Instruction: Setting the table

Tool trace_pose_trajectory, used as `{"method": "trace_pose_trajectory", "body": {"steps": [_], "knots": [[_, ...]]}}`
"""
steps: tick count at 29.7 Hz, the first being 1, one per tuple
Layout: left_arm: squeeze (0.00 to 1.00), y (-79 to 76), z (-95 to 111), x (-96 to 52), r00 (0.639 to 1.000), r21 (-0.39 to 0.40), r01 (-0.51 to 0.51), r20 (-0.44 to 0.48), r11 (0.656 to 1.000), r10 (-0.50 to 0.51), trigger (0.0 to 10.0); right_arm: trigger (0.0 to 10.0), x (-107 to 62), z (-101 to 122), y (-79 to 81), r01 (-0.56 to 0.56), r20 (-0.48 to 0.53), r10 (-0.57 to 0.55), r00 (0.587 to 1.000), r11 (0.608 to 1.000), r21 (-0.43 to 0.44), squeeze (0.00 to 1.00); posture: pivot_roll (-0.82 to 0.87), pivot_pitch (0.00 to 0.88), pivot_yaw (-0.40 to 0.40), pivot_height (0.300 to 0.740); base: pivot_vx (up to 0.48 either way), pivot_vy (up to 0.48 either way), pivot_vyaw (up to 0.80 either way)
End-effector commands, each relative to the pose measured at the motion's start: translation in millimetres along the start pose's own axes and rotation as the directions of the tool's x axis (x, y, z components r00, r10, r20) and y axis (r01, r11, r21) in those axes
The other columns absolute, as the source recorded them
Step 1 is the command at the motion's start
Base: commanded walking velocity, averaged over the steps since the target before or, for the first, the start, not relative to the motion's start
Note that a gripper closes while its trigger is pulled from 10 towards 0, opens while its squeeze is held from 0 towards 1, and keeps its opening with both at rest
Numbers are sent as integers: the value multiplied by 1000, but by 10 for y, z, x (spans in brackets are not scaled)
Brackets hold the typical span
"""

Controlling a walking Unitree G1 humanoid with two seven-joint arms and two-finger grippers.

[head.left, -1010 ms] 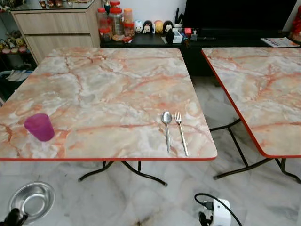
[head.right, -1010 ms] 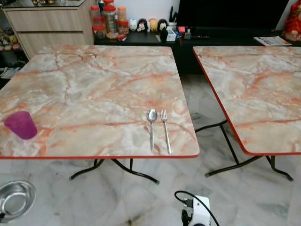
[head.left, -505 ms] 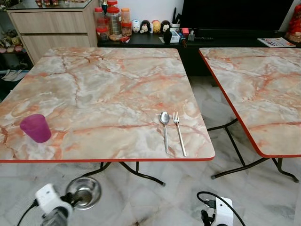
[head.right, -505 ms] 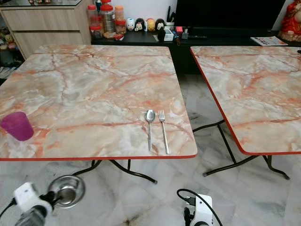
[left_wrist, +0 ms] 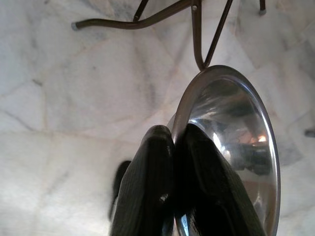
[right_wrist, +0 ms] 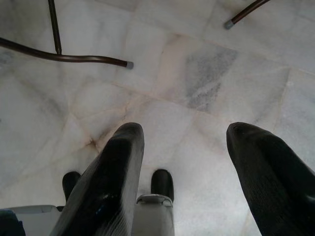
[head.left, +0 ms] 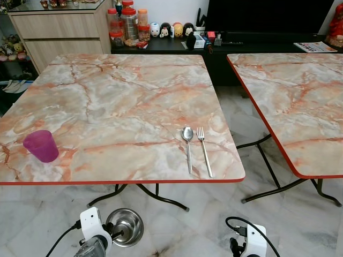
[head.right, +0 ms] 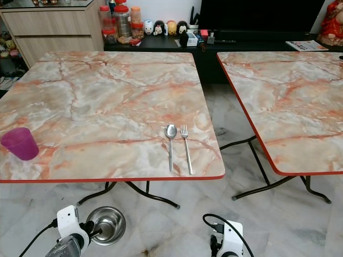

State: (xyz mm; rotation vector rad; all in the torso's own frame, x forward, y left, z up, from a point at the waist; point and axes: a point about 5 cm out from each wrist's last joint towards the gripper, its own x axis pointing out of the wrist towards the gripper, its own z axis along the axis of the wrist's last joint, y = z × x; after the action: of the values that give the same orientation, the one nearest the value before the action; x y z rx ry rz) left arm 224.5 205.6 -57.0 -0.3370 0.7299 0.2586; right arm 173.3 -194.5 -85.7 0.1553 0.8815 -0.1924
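Steel bowl (head.left: 125, 227) held low in front of the near edge of the marble-patterned counter (head.left: 123, 101), below its top and above the pale marble floor (head.right: 177, 214), hollow tilted up and slightly away from the counter. Left gripper (left_wrist: 173, 162) clamped on the bowl's rim, jaws together with one black finger (left_wrist: 147, 191) outside the wall and the other inside the hollow; rim seen edge-on in the left wrist view, standing nearly upright between them. Right gripper (right_wrist: 184, 162) low over the floor, jaws wide apart, holding and touching nothing.

On the counter, near its front right corner, spoon (head.left: 188, 146) and fork (head.left: 204, 149) lying side by side, just apart, spoon to the left; long axes running front to back, bowl of the spoon and tines of the fork pointing away toward the far edge, handles toward the near edge. Purple cup (head.left: 41, 145) upright near the front left corner, well apart from the cutlery. Second counter (head.left: 300, 101) of the same pattern to the right, across a gap of floor.
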Motion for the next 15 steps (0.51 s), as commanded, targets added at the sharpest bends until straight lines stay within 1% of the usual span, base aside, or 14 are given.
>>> {"method": "trace_pose_trajectory", "body": {"steps": [1,3,5,8,10,12,15], "knots": [[0,-1,5,5,1000,33,-10,-8,999,10,10000,10000,0,23,-19,12,17,-13,1000,1000,19,0,-8,0,-16,740,0,0,0],[0,15,9,4,1000,27,-22,-6,999,22,10000,10000,0,29,-28,13,21,-14,1000,1000,21,0,-10,0,-17,740,0,-253,0],[0,44,0,-1,999,39,-34,-11,999,35,10000,10000,0,54,-70,43,34,-42,999,999,-1,0,-11,0,-18,740,0,-343,0],[0,64,-28,-10,999,43,-44,-18,998,45,10000,10000,0,71,-99,61,42,-60,997,998,-30,0,-16,0,-15,740,0,-375,642],[0,77,-60,-19,999,44,-47,-26,998,48,10000,10000,-2,68,-109,67,41,-66,997,998,-12,0,-15,0,-15,740,0,-373,800],[0,85,-80,-24,998,47,-48,-32,998,50,10000,10000,-4,48,-110,64,30,-64,997,998,24,0,-17,0,-14,740,0,-371,0],[0,92,-99,-30,998,51,-48,-38,998,50,10000,10000,-6,42,-111,62,29,-62,998,998,6,0,-19,0,-11,740,0,-371,0]]}}
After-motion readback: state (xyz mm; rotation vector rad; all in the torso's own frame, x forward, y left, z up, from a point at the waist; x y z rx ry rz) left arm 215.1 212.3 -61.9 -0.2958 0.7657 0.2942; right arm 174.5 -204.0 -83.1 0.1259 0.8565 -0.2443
